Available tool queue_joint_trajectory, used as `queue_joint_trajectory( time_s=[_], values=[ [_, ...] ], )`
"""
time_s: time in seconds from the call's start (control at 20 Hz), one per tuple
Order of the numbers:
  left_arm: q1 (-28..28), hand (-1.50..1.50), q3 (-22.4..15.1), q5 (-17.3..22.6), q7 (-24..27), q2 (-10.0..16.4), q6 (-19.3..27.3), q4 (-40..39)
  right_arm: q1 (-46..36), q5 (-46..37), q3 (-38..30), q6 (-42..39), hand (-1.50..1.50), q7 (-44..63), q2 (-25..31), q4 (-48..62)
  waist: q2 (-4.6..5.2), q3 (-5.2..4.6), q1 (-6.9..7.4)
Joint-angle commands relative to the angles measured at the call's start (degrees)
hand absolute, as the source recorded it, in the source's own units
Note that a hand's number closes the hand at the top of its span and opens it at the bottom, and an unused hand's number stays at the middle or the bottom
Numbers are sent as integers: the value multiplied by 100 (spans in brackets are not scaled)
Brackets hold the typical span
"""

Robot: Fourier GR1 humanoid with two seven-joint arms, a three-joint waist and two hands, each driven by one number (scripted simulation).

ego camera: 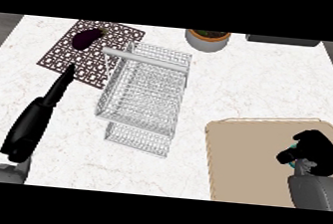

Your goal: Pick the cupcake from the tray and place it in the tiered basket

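A tan tray (247, 156) lies on the counter at the lower right. Over its right part my right hand (315, 152) is curled, and a bit of teal cupcake (293, 146) peeks out at the hand's left edge; most of the cupcake is hidden by the fingers. The white wire tiered basket (143, 94) stands at the counter's middle, with nothing visible inside it. My left hand (37, 115) shows at the left with straight fingers pointing up toward the mat, well apart from the basket and tray.
A dark patterned mat (93, 55) at the upper left carries a purple eggplant (87, 37). A potted plant (208, 39) stands at the back centre, and a dark object (283, 40) at the back right edge. White marble counter (260, 82) lies between basket and tray.
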State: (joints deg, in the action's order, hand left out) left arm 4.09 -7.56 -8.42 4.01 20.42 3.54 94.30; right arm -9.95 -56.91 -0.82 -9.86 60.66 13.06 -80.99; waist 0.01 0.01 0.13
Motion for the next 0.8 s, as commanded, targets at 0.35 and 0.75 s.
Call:
queue_joint_trajectory(
  time_s=[0.35,0.75],
  values=[
    [217,0,143,-370,-270,-293,-177,109,-551,-814,79,-78,150,-14,208,-143,-1,-1,-8],
    [-44,0,284,-252,-9,-312,-242,-33,275,-253,854,63,150,-2906,919,-896,-27,3,-73]
  ],
)
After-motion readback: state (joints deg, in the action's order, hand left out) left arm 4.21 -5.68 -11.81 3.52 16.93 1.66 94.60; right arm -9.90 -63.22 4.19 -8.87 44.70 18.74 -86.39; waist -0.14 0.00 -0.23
